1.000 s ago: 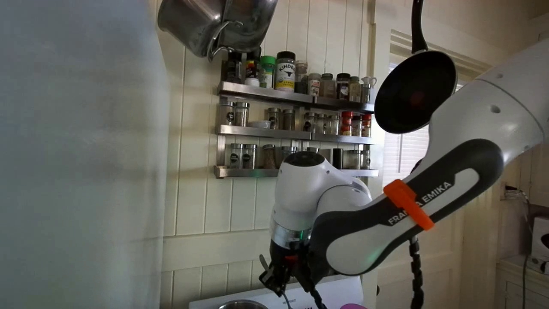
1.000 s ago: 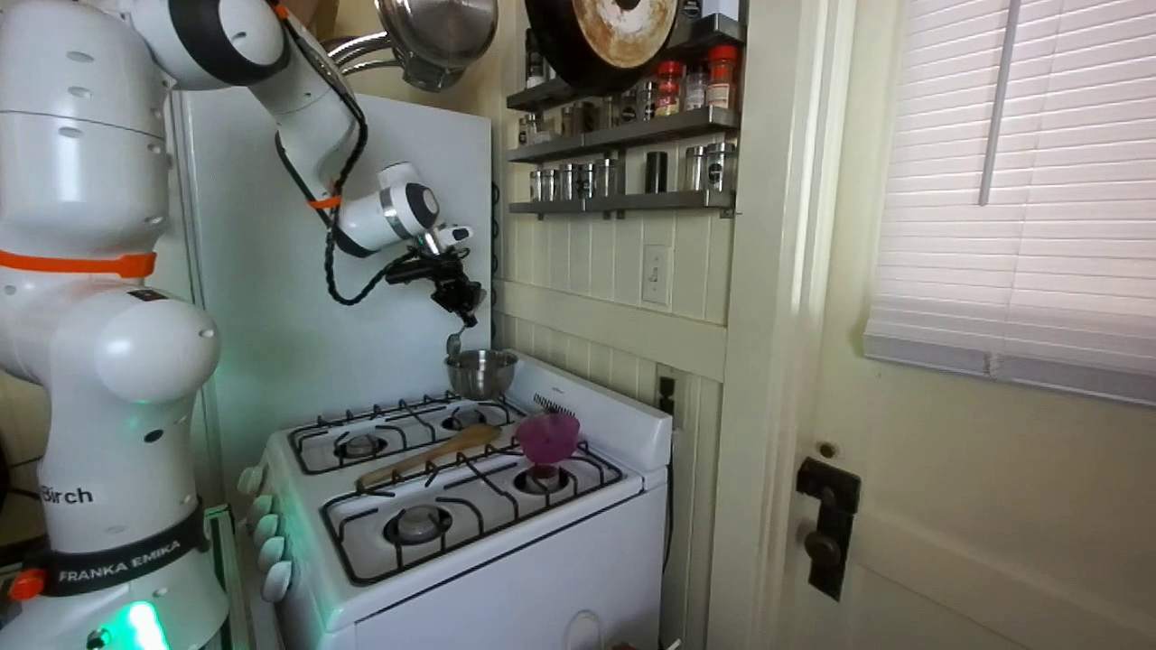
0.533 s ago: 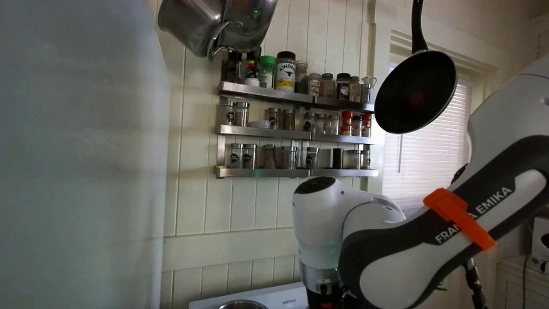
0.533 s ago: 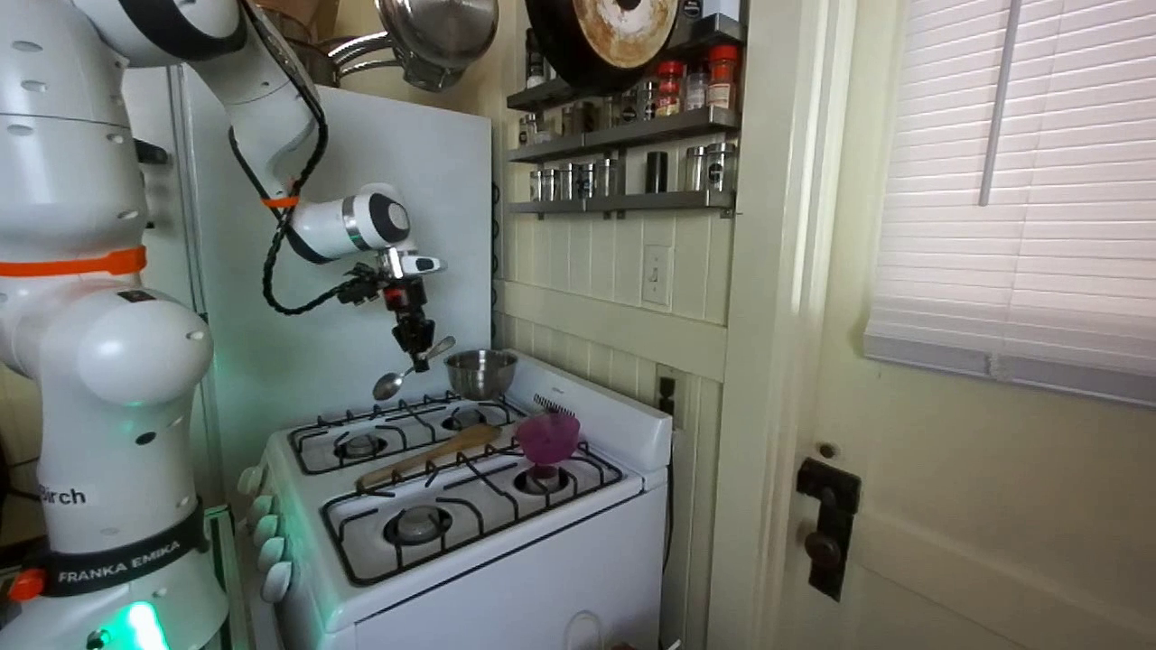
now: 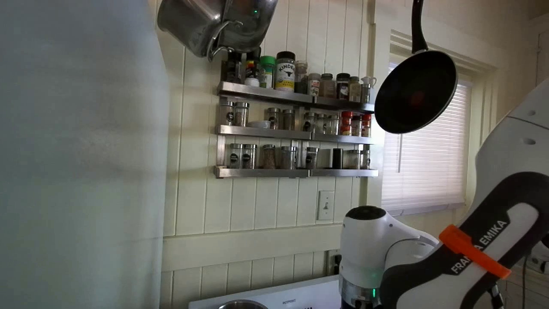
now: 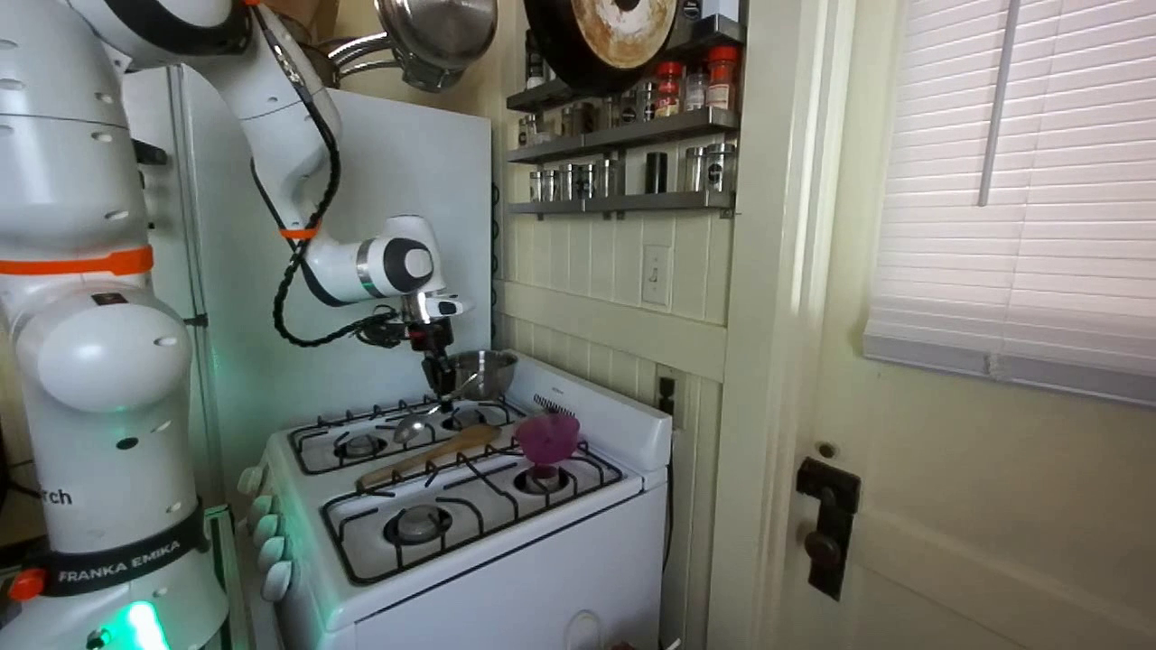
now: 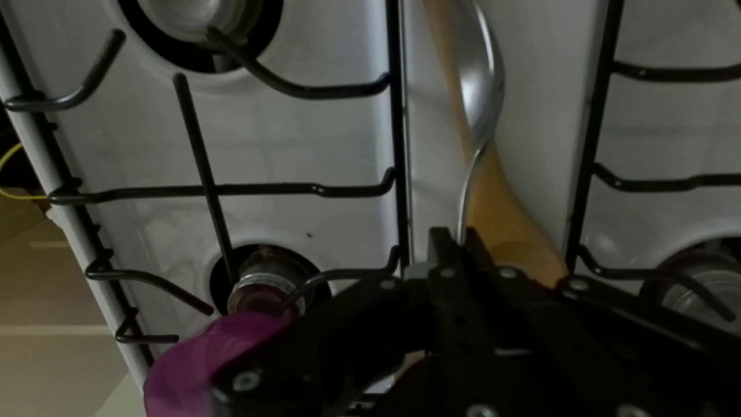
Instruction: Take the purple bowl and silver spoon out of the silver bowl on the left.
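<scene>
- End effector [image 7: 461, 240], one, black: fingertips brought together, clamped on the handle of the silver spoon [image 7: 480, 81], low above the stove [image 6: 506, 569].
- Silver spoon, one: outside the silver bowl [image 6: 492, 372], tilted, head lower than handle; in the wrist view the head overlaps the wooden spoon [image 7: 509, 226]; whether the two touch, I cannot tell from here.
- Silver bowl, one, metal: upright at the back of the stove, beside the white backguard [image 6: 623, 431]; its rim shows at the bottom edge of an exterior view.
- Purple bowl [image 6: 547, 440], one, translucent: on the black grate [image 7: 397, 116], over a rear burner [image 6: 540, 481], apart from the silver bowl; partly hidden by the end effector in the wrist view.
- Wooden spoon, one: lies slantwise across the stove top, broad end near the purple bowl.
- Robot arm [image 6: 104, 352], one, white: orange straps [image 6: 77, 264] around it, in both exterior views.
- Wall shelves [image 5: 266, 172], metal, three tiers: jars [image 5: 269, 159] and bottles [image 5: 285, 73] standing in rows.
- Metal pots [image 5: 193, 25] and a dark frying pan [image 5: 415, 94]: hanging high in an exterior view.
- Light switch [image 5: 326, 206], one: on the cream panelled wall [image 5: 193, 193].
- Window blind [image 6: 1011, 181], pale, and dark door latch [image 6: 826, 528]: to the right in an exterior view.
</scene>
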Robot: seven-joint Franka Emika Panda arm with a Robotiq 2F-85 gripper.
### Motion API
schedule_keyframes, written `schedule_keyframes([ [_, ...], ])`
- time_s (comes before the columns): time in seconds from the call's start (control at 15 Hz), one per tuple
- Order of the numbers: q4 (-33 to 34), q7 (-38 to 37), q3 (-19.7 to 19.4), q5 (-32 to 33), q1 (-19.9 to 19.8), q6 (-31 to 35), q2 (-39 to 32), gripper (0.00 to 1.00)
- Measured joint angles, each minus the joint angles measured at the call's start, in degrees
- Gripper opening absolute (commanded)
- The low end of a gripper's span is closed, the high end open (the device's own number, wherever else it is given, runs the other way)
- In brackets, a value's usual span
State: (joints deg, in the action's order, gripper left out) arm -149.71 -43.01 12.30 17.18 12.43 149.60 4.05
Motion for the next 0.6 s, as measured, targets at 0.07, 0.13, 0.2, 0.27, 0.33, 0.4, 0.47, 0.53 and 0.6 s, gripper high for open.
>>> schedule_keyframes([
  [0.07,0.2,1.4,-0.5,-0.1,-0.9,2.5,-1.3,0.01],
  [0.13,0.5,2.8,-0.7,-0.5,-1.5,4.8,-2.8,0.01],
  [0.2,0.9,4.6,-0.9,-1.8,-1.7,7.5,-4.5,0.01],
  [0.27,1.2,7.0,-0.8,-4.1,-1.6,10.1,-6.2,0.01],
  [0.33,1.5,9.8,-0.5,-6.9,-1.4,12.4,-8.0,0.01],
  [0.4,1.9,12.8,-0.1,-9.9,-1.2,14.1,-9.7,0.01],
  [0.47,2.5,16.0,0.5,-13.2,-1.0,15.0,-11.3,0.01],
  [0.53,3.1,19.4,1.4,-16.8,-1.0,15.2,-12.6,0.01],
  [0.6,3.8,22.6,2.3,-20.1,-1.1,15.2,-13.8,0.01],
])
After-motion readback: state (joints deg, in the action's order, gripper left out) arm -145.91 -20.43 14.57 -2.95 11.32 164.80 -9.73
